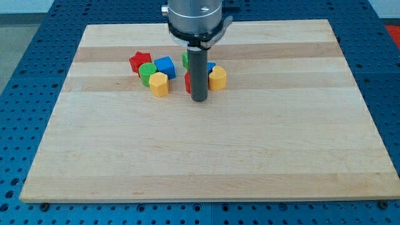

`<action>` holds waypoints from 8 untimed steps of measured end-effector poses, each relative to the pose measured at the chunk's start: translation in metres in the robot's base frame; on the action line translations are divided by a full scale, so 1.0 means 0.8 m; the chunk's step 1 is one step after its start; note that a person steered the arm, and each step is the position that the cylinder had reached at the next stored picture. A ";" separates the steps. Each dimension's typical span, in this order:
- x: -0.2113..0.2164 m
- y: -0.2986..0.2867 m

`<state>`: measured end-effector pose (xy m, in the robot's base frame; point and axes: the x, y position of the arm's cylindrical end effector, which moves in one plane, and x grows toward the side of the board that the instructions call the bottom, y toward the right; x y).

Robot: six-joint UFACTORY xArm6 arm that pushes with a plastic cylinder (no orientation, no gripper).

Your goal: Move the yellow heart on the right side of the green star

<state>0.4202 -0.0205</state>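
Note:
My tip (199, 99) rests on the board just below a cluster of blocks at the view's top centre. The yellow heart (217, 78) sits just right of the rod, close to it. The green star (186, 59) shows only as a green edge at the rod's upper left, mostly hidden. A red block (188, 82) peeks out at the rod's left, and a blue block (211, 65) peeks out above the yellow heart. The yellow heart lies to the lower right of the green star.
A second cluster lies to the left: a red star (139, 61), a green cylinder (147, 73), a blue block (165, 66) and a yellow hexagonal block (159, 84). The wooden board (206, 156) sits on a blue perforated table.

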 end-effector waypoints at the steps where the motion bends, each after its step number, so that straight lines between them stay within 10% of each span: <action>1: -0.009 -0.007; 8: -0.065 0.044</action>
<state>0.3681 0.0145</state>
